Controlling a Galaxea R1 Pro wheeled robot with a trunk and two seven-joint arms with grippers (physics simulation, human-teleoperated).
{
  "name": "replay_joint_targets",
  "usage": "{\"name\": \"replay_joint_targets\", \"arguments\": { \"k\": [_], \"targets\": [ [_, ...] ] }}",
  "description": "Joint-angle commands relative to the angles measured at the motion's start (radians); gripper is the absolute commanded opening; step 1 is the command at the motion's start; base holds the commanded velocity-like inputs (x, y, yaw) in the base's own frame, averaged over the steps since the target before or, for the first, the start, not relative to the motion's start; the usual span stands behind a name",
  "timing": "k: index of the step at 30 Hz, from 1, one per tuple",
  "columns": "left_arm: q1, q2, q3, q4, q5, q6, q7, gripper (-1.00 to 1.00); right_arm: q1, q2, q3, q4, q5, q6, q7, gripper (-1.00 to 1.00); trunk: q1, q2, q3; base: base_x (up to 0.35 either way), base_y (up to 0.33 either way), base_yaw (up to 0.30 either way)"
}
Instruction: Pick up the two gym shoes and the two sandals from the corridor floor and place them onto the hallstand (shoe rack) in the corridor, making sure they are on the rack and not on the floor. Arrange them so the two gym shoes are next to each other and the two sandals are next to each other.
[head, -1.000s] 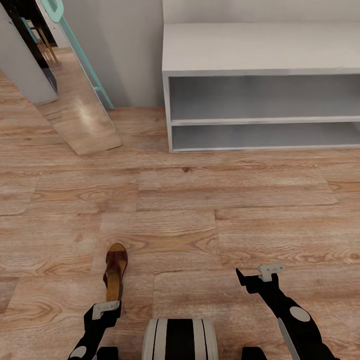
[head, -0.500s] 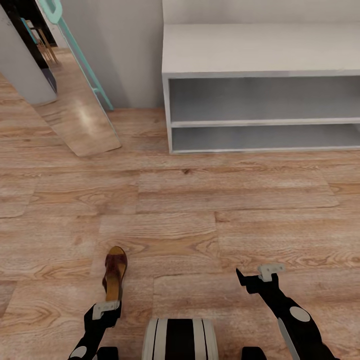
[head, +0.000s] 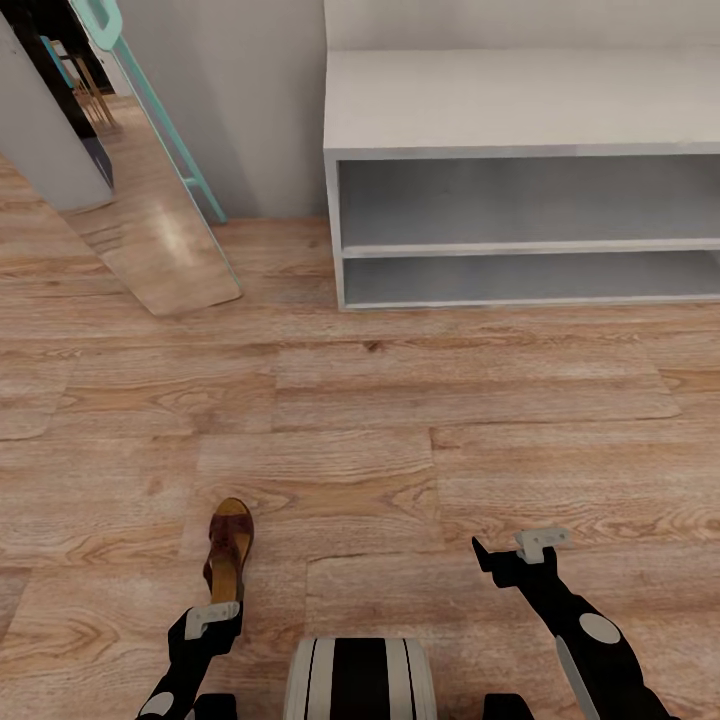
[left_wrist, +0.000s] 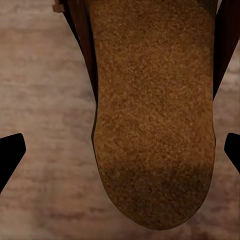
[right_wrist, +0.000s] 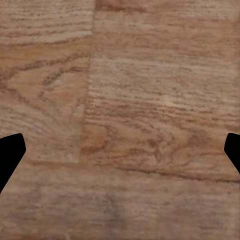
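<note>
1. One wide pale hallstand (head: 520, 100) stands against the wall, its two open shelves bare, well beyond the sandal.
2. Wood-plank corridor floor (head: 400, 400) stretches between the hallstand and the robot.
3. One brown sandal (head: 229, 548) lies flat on that floor, well short of the hallstand, toe toward it.
4. Left gripper (left_wrist: 120, 150) hangs over the sandal's heel, fingers spread wide to either side, holding nothing.
5. Right gripper (right_wrist: 120, 150), on the sandal's right, is spread wide over bare planks.
</note>
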Motion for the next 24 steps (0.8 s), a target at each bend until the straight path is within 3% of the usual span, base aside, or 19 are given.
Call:
{"name": "replay_joint_targets", "arguments": {
  "k": [1, 4, 5, 24],
  "targets": [
    [0.000, 0.000, -0.002, 0.001, 0.006, -0.003, 0.000, 1.00, 0.000, 0.000, -0.002, -0.001, 0.002, 0.005, 0.006, 1.00, 0.000, 0.000, 0.000, 0.004, 0.000, 0.000],
    [0.000, 0.000, -0.001, 0.001, 0.006, -0.004, 0.000, 1.00, 0.000, 0.000, -0.002, -0.001, 0.002, 0.005, 0.006, 1.00, 0.000, 0.000, 0.000, 0.003, 0.000, 0.000],
    [0.000, 0.000, -0.001, 0.001, 0.006, -0.004, -0.001, -1.00, 0.000, 0.000, -0.002, -0.001, 0.002, 0.005, 0.006, 1.00, 0.000, 0.000, 0.000, 0.002, 0.000, 0.000],
    [-0.001, 0.003, 0.001, 0.001, 0.008, -0.004, 0.000, -1.00, 0.000, 0.000, -0.002, -0.001, 0.002, 0.005, 0.006, 1.00, 0.000, 0.000, 0.000, 0.000, 0.000, 0.000]
  ]
}}
